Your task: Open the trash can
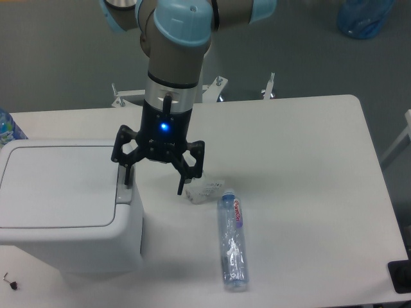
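Pincer (pixel 155 178) spread apart, one finger right over the bin (pixel 67 205) button (pixel 123 190); lid's down, so next it probably needs to push down.

Plastic bottle (pixel 232 242) lying on table (pixel 308 160), red brand lettering on label, too small to read
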